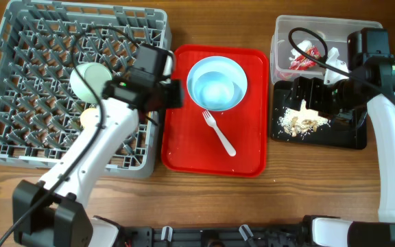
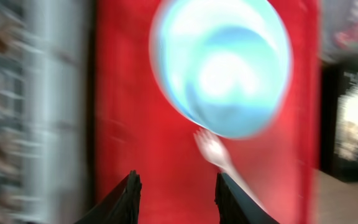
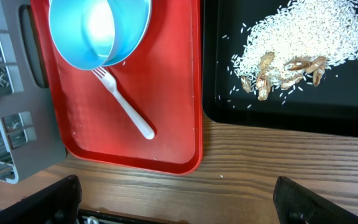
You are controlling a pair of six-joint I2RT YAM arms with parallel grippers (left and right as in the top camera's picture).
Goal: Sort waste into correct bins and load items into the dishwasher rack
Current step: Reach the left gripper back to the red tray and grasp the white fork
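bowls (image 1: 217, 84) and fork (image 1: 219, 134) are seen overhead on the red tray (image 1: 184, 147), the wrapper (image 1: 306, 56) in the clear tub (image 1: 280, 31). left wrist, blurred: left gripper (image 2: 176, 199) is held apart, empty, above the red tray. right wrist: right gripper (image 3: 176, 202) is spread wide, empty, crumbs (image 3: 297, 37) on the black tray (image 3: 229, 99) ahead.

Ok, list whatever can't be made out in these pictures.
- Left wrist view: motion blur smears everything; bowl and fork lack edges.
- Overhead: the left arm covers part of the dishwasher rack; contents beneath hidden.
- Overhead: the right arm covers part of the black tray and clear tub.
- Right wrist view: the top edge cuts off the bowl and food crumbs.
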